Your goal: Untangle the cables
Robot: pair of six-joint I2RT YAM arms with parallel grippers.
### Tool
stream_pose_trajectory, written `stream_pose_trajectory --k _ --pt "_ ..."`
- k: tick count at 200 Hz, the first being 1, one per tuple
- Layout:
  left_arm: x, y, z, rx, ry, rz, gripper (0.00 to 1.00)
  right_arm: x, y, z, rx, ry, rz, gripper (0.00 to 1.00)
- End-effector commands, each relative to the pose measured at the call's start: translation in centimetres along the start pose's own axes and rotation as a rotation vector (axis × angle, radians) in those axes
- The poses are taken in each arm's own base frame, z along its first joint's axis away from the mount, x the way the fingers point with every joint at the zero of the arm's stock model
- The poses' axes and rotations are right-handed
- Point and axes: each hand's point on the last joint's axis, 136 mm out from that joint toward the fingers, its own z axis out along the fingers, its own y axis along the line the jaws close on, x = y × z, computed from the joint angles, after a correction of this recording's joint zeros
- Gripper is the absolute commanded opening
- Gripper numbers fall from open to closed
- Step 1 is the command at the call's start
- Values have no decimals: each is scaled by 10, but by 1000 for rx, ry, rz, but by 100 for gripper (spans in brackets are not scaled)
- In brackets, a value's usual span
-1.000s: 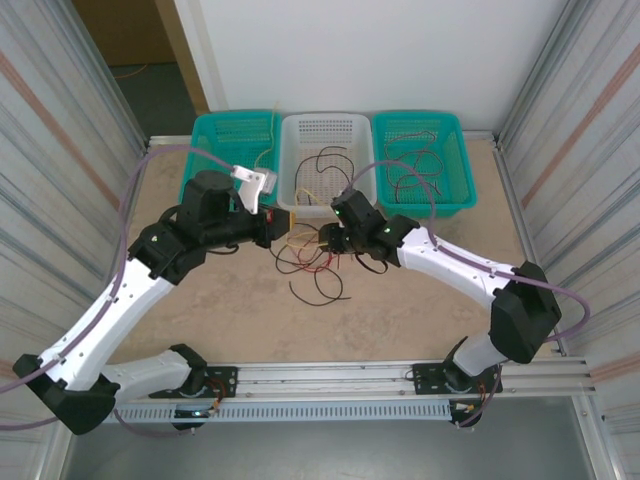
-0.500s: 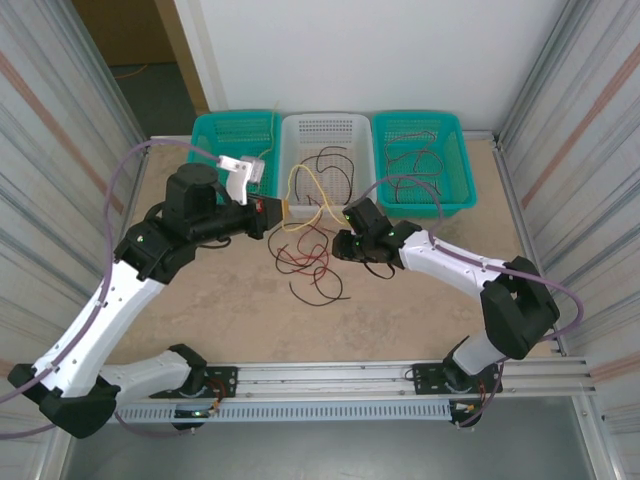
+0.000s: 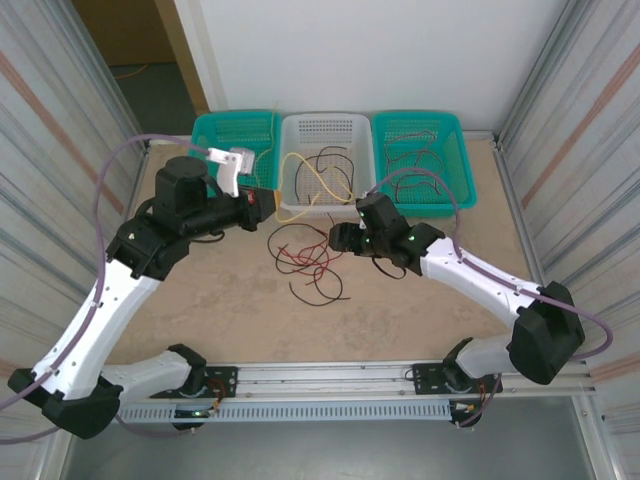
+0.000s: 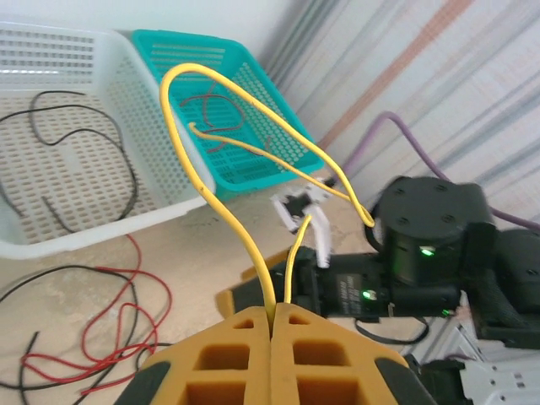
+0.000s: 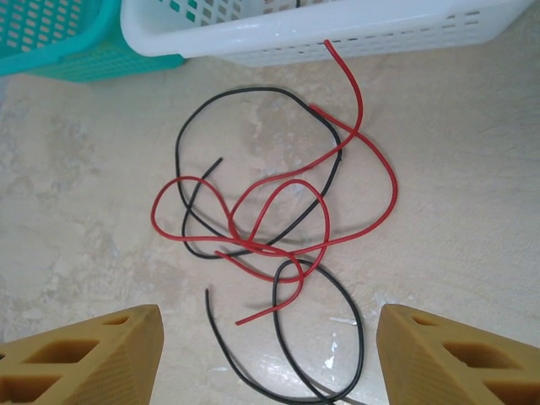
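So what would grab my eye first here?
Probably the yellow cable, arching up in a loop from the shut left gripper. Next, the red and black tangle lying on the table beneath the open right gripper.

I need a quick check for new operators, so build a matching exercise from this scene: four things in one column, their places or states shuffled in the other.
Things
1. yellow cable
2. red and black tangle
3. white basket
4. right gripper

States
A. open, above the tangle
B. pinched in the left gripper
C. lying on the table
D. has a black cable inside

Pairs: 1-B, 2-C, 3-D, 4-A
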Motion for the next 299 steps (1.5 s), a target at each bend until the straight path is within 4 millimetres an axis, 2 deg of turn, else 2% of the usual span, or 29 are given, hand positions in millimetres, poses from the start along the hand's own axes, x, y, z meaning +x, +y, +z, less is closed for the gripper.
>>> stream_pose_trajectory --k 1,35,91,114,140,143,148,158,163,171,185,198,217,237,277,299 --pt "-22 28 -4 -79 -60 -87 0 -11 8 -15 -6 -34 -24 67" --pt "-53 85 3 -158 -160 -180 0 -13 13 -16 -17 -32 -23 67" --pt "-79 208 20 -405 -268 -315 0 0 18 -15 -13 -2 -49 67" --pt "-88 237 29 -435 -291 -355 0 4 21 -17 -11 3 -59 67" --pt "-96 260 35 -476 -305 -378 0 5 22 -19 -9 5 -65 67" --pt "-97 263 36 -484 -302 -379 4 5 22 -19 -9 4 -66 67" --pt "-96 266 38 -494 -294 -378 17 4 22 -19 -9 2 -66 67" --pt "-95 269 42 -494 -275 -368 47 3 23 -20 -8 1 -68 67" --pt "-93 270 43 -494 -263 -365 58 2 24 -20 -9 0 -70 67" --pt "-89 269 46 -490 -249 -365 67 1 25 -21 -9 -4 -72 67" --pt "-82 265 45 -491 -250 -342 74 0 24 -22 -5 -9 -72 67" --pt "-75 260 43 -509 -249 -312 77 -1 23 -22 1 -12 -74 67" --pt "-64 252 41 -536 -212 -276 76 -1 23 -18 8 -8 -74 67" --pt "-53 236 39 -509 -184 -256 76 -4 25 -16 8 -1 -75 67" --pt "-32 175 35 -467 -127 -76 78 -8 27 -13 19 -9 -68 67" --pt "-10 142 34 -415 -77 -18 77 -8 23 -10 38 -7 -56 67"
